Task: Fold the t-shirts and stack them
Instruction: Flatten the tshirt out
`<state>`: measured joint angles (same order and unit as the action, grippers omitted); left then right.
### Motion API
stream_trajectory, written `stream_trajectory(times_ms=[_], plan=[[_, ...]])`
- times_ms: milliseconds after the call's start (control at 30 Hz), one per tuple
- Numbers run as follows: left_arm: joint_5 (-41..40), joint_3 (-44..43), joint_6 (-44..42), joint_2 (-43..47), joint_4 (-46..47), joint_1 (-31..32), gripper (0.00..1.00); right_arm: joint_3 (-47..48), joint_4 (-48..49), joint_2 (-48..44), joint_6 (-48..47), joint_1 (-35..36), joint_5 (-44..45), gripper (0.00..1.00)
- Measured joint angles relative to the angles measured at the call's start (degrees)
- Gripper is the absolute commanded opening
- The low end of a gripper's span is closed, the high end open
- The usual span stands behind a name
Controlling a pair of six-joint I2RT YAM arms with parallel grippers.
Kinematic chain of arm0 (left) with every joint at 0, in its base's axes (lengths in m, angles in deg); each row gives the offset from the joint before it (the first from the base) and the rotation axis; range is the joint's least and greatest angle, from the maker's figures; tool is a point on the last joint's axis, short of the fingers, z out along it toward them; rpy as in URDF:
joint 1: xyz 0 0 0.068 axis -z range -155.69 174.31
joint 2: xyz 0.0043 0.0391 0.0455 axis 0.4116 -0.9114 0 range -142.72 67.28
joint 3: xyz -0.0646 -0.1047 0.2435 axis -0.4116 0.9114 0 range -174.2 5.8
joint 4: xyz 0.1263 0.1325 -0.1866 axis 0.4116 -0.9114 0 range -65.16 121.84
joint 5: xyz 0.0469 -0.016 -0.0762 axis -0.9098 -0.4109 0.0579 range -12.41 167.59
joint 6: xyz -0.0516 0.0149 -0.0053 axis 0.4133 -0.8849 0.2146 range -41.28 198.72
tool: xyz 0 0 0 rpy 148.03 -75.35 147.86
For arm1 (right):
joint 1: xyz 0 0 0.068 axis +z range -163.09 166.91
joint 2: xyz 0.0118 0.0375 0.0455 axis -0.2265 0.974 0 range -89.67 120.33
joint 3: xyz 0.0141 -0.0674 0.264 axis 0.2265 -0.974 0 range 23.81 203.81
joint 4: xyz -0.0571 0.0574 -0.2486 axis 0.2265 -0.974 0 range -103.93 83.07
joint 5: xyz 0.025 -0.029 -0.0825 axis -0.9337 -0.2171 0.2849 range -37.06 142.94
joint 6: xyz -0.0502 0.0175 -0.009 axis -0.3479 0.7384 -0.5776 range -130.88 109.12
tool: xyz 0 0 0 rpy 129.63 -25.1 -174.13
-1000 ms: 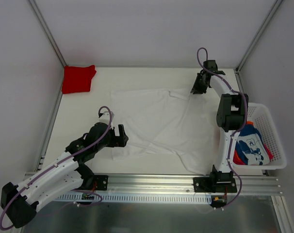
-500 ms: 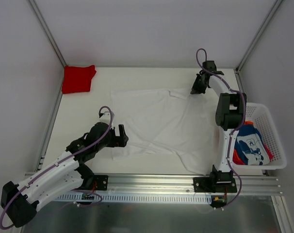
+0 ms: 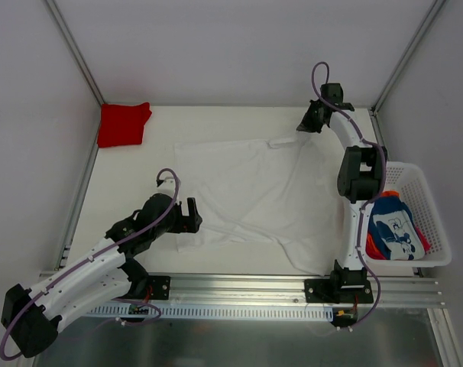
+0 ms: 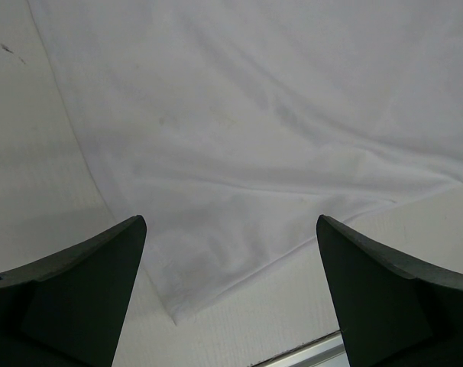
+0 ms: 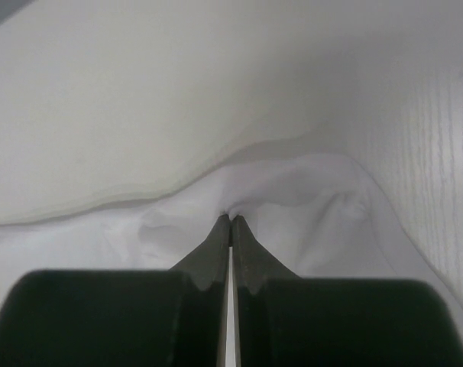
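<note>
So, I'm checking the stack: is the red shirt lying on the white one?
No, the folded red shirt sits in the far left corner, apart from the spread white shirt.

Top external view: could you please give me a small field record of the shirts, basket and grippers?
spread: plain white cloth t-shirt, on the table
right gripper: shut on its far edge
left gripper: open above its near-left corner
folded: red cloth tee, far-left corner
basket: white plastic mesh basket, right side, holds blue white-printed tee
</note>
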<state>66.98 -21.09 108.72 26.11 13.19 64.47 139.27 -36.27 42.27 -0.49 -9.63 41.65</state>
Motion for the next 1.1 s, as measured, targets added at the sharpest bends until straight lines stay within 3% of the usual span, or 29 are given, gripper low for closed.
stream_trajectory(times_ms=[267, 700, 733, 767, 800, 833, 1100], plan=[[0.00, 0.61, 0.00, -0.37, 0.59, 0.00, 0.95, 10.75, 7.50, 9.70, 6.03, -0.02, -2.54, 0.00], [0.09, 3.26, 0.46, -2.69, 2.21, 0.00, 0.95, 10.69, 22.27, 17.46, 16.68, -0.22, -0.07, 0.00], [0.15, 3.50, 0.55, -2.69, 2.34, 0.00, 0.95, 10.38, 23.21, 17.46, 16.94, -0.22, 0.79, 0.09], [0.39, 3.76, 0.63, -2.67, 2.47, 0.00, 0.95, 10.08, 23.87, 17.46, 17.33, -0.22, 1.68, 0.24], [0.63, 4.02, 0.68, -2.60, 2.73, 0.00, 0.95, 9.66, 24.44, 17.46, 17.66, -0.22, 2.58, 0.50], [0.92, 4.37, 0.72, -2.47, 2.97, 0.00, 0.95, 9.46, 25.16, 17.46, 18.12, -0.22, 3.06, 0.96], [1.77, 5.22, 0.70, 0.20, 3.23, 0.00, 0.95, 7.82, 29.11, 14.32, 13.81, 0.00, 7.82, 0.99]])
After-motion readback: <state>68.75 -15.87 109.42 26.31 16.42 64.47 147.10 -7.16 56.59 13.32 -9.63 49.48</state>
